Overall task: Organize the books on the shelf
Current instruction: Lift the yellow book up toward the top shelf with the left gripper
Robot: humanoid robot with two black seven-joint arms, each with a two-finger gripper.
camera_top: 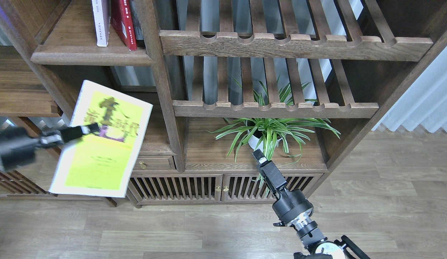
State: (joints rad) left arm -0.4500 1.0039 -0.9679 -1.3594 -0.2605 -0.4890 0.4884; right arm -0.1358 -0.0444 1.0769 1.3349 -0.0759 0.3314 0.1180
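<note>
Holding the yellow-green book [101, 144] by its cover, our left gripper [91, 128] is clamped on it, one dark finger lying across the front; the book hangs in the air, tilted and blurred, in front of the cabinet's left side and well below the shelf [90, 57]. On that shelf, at upper left, the pale lavender-white book [101, 21] and the red book [124, 23] stand upright side by side, the red one leaning a little, with a darker volume just behind it against the upright post [162, 90]. That post stands between the shelf's bay and the slatted racks [281, 45] to the right. Under the lower rack a potted plant [270, 131] spreads its striped leaves over the cabinet top. Our right gripper [260, 155] points up in front of the plant, apart from any book; we see it edge-on and dark, so we cannot tell how its fingers stand. Louvred doors [194, 189] and a small drawer [153, 163] sit below, above the wooden floor [209, 230].
</note>
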